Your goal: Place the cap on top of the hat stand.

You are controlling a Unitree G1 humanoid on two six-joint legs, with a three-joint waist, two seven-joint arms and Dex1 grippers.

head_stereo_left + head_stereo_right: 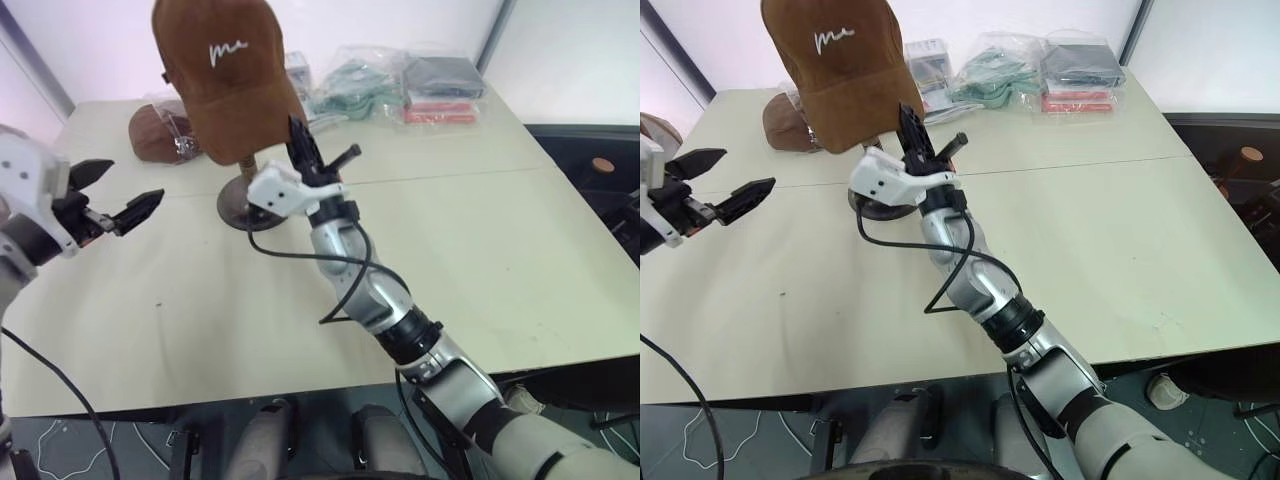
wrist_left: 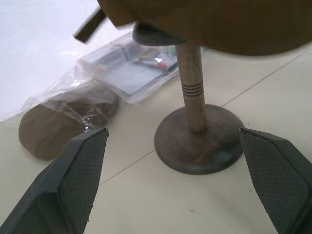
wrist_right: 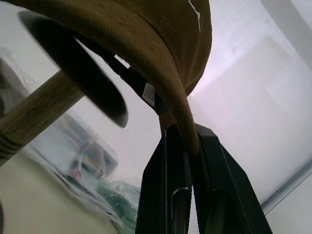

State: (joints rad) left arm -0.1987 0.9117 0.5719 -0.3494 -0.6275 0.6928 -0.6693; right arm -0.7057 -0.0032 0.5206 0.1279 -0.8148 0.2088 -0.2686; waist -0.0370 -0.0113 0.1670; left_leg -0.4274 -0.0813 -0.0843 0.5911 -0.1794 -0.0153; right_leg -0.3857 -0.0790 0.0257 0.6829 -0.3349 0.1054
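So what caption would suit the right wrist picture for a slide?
Right gripper pinches the brown cap's edge beside the hat stand's disc top.

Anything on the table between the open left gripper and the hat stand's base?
No. In the left eye view, only bare table lies between the left gripper and the hat stand; the plastic-wrapped cap sits farther back.
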